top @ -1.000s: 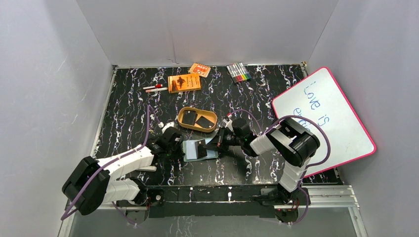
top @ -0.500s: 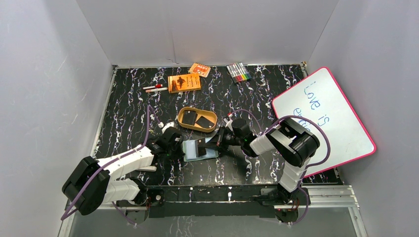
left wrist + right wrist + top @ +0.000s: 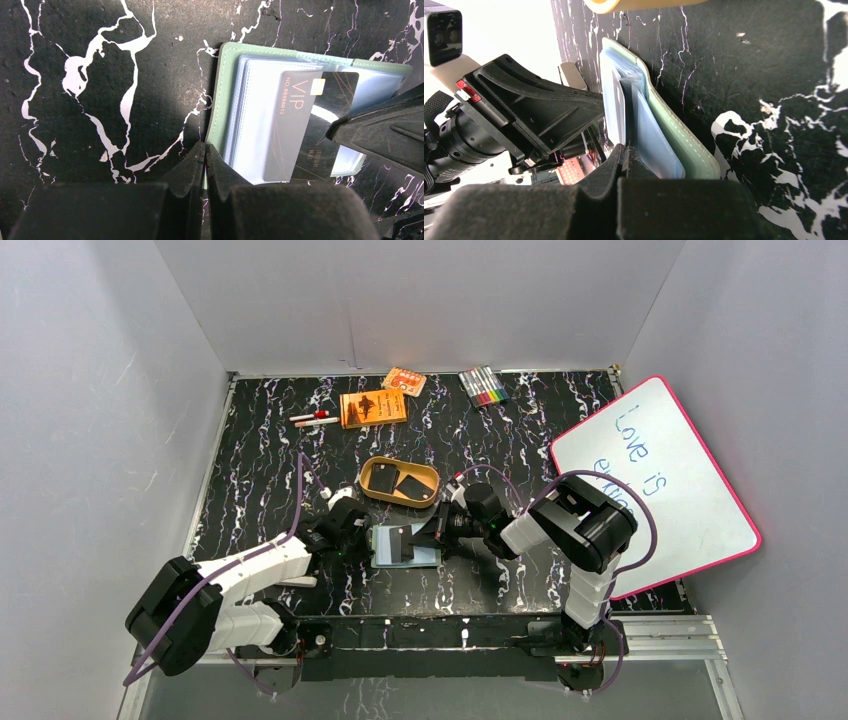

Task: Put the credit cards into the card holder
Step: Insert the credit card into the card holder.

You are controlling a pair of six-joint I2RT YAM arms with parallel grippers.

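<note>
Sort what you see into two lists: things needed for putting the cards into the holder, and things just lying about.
Job in hand: holder; VIP card; loose cards in tray.
Lying about: booklet; packet; markers; pens; whiteboard.

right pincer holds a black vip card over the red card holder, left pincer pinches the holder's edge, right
No: the card holder is pale green, not red; the left wrist view shows it. The right pincer does hold the black VIP card over it, and the left pincer pinches its edge.
</note>
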